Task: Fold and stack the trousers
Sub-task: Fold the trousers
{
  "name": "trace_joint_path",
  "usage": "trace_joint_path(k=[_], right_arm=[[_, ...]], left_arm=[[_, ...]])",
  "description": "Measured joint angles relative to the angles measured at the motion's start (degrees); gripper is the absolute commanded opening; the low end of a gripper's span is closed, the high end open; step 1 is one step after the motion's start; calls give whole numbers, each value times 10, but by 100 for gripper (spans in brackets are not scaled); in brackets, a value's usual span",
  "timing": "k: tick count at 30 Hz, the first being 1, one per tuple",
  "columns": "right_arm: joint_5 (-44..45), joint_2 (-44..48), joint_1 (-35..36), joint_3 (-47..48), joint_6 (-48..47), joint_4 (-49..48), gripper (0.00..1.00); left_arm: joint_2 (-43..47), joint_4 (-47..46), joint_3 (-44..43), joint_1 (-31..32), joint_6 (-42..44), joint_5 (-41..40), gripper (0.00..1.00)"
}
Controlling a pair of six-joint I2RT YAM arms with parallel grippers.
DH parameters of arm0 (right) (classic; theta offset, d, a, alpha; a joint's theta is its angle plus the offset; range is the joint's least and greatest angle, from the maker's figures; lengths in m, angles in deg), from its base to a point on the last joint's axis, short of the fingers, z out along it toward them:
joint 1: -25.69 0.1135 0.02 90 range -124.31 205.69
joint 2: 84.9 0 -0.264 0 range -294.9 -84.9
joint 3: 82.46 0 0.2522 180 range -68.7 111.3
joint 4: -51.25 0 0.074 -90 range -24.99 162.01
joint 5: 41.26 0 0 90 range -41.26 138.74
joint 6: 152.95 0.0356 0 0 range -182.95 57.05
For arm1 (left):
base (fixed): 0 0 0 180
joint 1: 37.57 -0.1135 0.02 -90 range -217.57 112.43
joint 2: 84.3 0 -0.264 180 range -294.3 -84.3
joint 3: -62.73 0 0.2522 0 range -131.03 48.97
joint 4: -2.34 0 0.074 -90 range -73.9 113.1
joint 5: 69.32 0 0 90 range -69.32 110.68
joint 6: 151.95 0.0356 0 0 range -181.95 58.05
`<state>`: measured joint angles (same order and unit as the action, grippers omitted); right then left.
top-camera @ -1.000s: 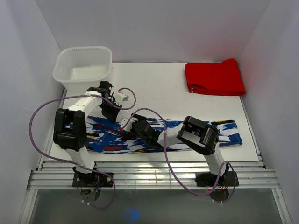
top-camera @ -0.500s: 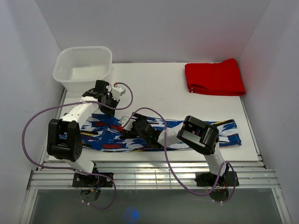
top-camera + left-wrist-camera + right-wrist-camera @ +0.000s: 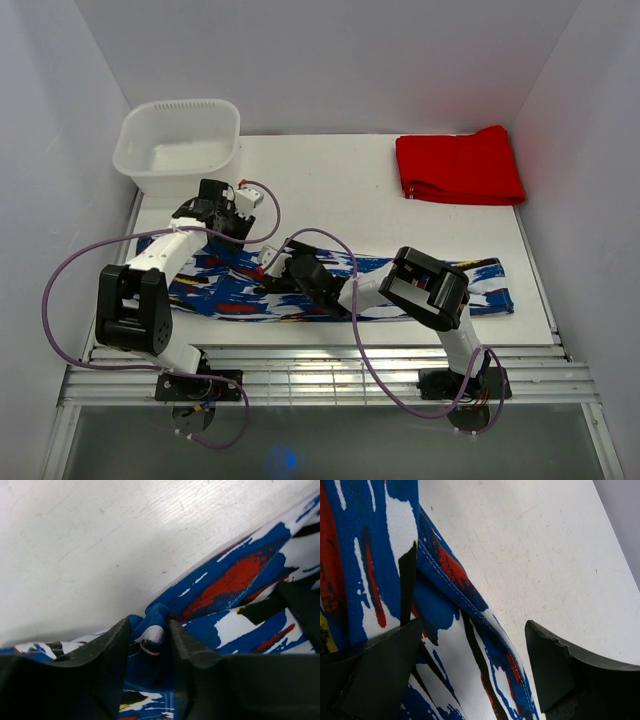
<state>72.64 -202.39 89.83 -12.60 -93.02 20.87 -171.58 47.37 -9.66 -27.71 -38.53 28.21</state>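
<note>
left fingers [image 3: 100, 670]: pinching a bunched fold at far edge of the trousers [image 3: 480, 285], seemingly to lift it | right fingers [image 3: 560, 665]: spread astride that hem on the tabletop [image 3: 340, 190], poised to grip

Trousers [image 3: 240, 575] — woven twill cloth; table [image 3: 75, 540] — matt, scuffed.

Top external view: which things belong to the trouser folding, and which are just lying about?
Part of the job:
- trousers, spread across the near table

Lying about:
- white tub, far left
- red folded garment, far right
</note>
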Motion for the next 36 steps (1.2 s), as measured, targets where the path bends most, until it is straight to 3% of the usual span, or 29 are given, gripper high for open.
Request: trace_joint_path(k=[3,6,15,25,30,36], right_arm=[[0,0,0,0,-6,-2,90],[2,0,1,-7,-20,-13,90],[19,-7,10,-23,-66,-59,90],[26,-9,14,-23,-77,-62,90],[26,-9,14,-24,-78,-65,90],[26,-9,14,-26,-79,-69,90]], left_arm=[[0,4,-4,-7,2,6,64],[-7,14,-27,-12,0,15,67],[-90,23,-128,15,1,40,72],[-136,150,-134,56,64,92,73],[-137,176,-133,57,95,38,73],[-148,134,-133,57,113,-73,69]])
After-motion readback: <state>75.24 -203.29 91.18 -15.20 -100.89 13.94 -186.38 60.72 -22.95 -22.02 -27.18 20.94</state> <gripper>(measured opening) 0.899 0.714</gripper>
